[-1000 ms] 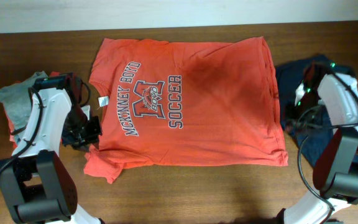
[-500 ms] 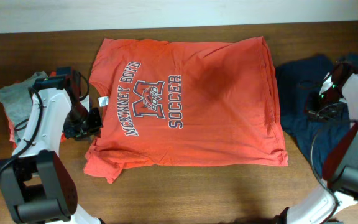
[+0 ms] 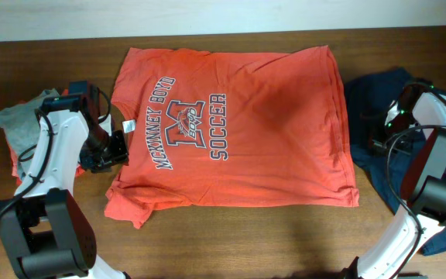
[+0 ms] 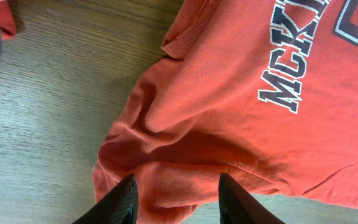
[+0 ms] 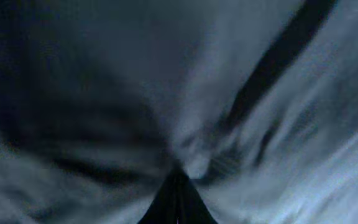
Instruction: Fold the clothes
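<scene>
I work over a brown wooden table (image 3: 231, 240), its grain running left to right in the overhead frame. A pale wall (image 3: 207, 15) shows as a narrow band along the top edge. The light is even, soft on the wood.

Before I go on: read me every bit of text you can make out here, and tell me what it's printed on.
"MCKINNEY BOYD": arched on the chest of the orange-red T-shirt.
"SOCCER": same chest print.
"M": large letter between them; the small emblem across it reads "BOYD".
White neck tag: too small to read.
"MCK": the start of the same print, in the left wrist view.
</scene>
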